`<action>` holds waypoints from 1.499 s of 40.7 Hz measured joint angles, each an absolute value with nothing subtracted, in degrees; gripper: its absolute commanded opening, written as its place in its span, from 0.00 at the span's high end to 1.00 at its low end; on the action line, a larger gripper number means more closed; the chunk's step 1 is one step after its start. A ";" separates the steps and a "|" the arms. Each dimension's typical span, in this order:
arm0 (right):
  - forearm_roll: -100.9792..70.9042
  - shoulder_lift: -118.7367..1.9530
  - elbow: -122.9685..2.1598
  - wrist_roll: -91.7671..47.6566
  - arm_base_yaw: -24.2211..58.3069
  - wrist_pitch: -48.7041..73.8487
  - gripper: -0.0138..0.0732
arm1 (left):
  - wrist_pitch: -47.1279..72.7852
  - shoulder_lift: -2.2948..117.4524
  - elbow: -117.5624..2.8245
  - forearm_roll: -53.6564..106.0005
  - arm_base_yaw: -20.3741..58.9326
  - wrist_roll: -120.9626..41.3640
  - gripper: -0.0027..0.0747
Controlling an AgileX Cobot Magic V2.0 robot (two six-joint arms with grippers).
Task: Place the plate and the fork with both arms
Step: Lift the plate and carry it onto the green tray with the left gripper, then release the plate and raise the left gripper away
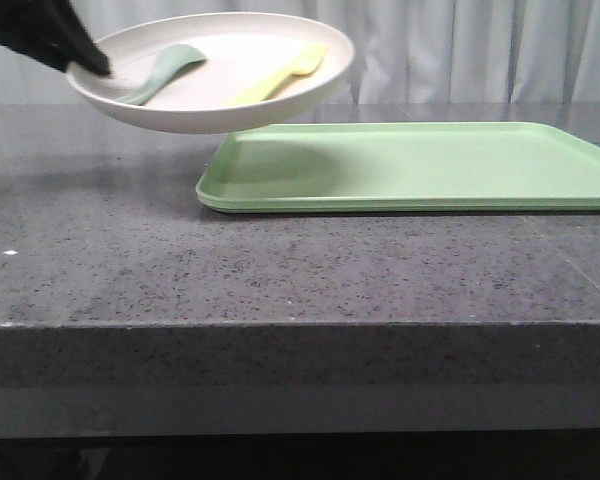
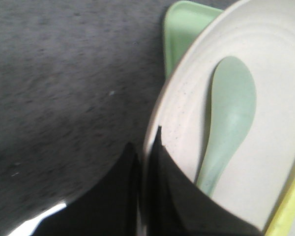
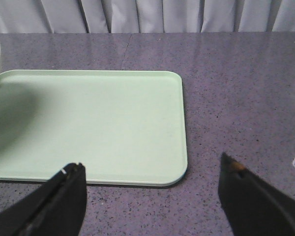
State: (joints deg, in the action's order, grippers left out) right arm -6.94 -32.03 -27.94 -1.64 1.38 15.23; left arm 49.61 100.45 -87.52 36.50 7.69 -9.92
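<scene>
My left gripper [image 1: 98, 66] is shut on the left rim of the cream-white plate [image 1: 240, 95] and holds it in the air, tilted, over the left end of the light-green tray [image 1: 410, 165]. The pale-yellow fork [image 1: 280, 75] lies in the plate, beside a teal-green spoon-like utensil [image 1: 165, 72]. In the left wrist view the gripper [image 2: 145, 140] pinches the plate rim [image 2: 160, 113], with the teal utensil [image 2: 228, 118] close by and a strip of the fork [image 2: 287, 211] at the edge. My right gripper [image 3: 150, 169] is open and empty, above the table just off the tray's corner [image 3: 177, 167].
The tray lies flat on the dark speckled stone table [image 1: 280, 270], in the right half of the front view. A white curtain [image 1: 460, 50] hangs behind the table. The table's front edge [image 1: 300, 325] runs across the front view.
</scene>
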 measured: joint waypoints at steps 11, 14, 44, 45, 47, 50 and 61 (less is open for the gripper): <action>-6.94 -32.03 -27.94 -1.64 1.38 15.34 0.17 | 49.84 113.88 -103.05 36.36 18.61 -4.17 0.99; -6.94 -32.03 -27.94 -1.64 1.38 15.59 0.17 | 50.33 117.09 -106.98 34.95 20.65 -1.67 0.99; -6.94 -32.03 -27.94 -1.64 1.38 16.20 0.17 | 51.72 126.94 -117.67 28.72 24.53 9.38 0.73; -6.94 -32.03 -27.94 -1.64 1.38 16.20 0.17 | 51.63 126.94 -117.67 28.80 24.53 9.38 0.68; -6.94 -32.03 -27.94 -1.64 1.38 16.20 0.17 | 51.60 126.94 -117.79 28.84 24.53 9.38 0.62; -6.94 -32.03 -27.94 -1.64 1.38 16.20 0.17 | 51.49 126.94 -118.01 28.93 24.53 9.41 0.57; -6.94 -32.03 -27.94 -1.64 1.38 16.20 0.17 | 58.11 126.27 -125.31 28.15 24.41 5.21 0.76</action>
